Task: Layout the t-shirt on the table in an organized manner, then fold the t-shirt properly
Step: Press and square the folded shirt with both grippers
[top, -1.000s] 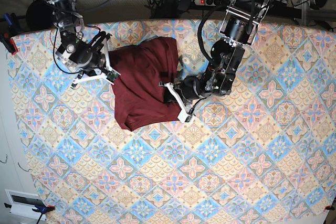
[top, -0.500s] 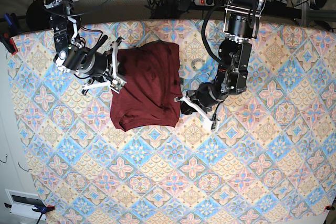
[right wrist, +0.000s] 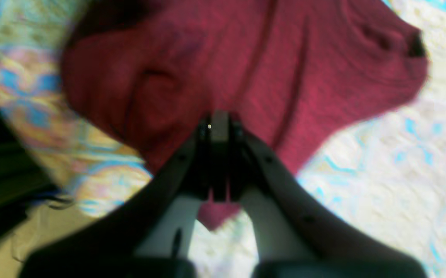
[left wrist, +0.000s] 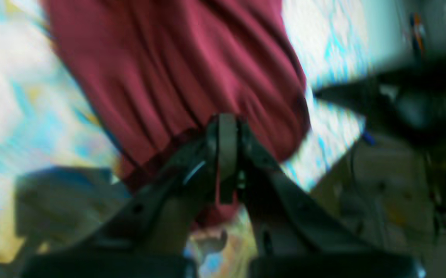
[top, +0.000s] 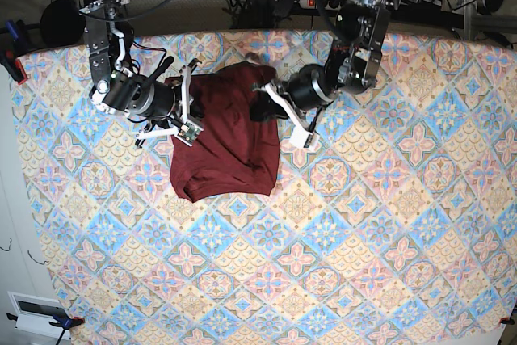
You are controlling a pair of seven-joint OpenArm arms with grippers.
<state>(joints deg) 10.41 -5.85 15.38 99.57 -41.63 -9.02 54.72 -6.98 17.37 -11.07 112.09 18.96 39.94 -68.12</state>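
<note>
Maroon knit t-shirt (top: 229,139) bunched over the patterned table (top: 388,224), an arm at each side of it.

The t-shirt hangs between the two grippers toward the table's far edge. At the shirt's upper right corner the left gripper (top: 266,104) is pinched tight on a fold of its cloth; at its left edge the right gripper (top: 187,111) is likewise clamped on the fabric.

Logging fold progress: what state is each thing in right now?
t-shirt: bunched, part folded, held up by both grippers.
table: covered by patterned cloth.
left gripper: shut, at the shirt's edge.
right gripper: shut, over the shirt.
</note>
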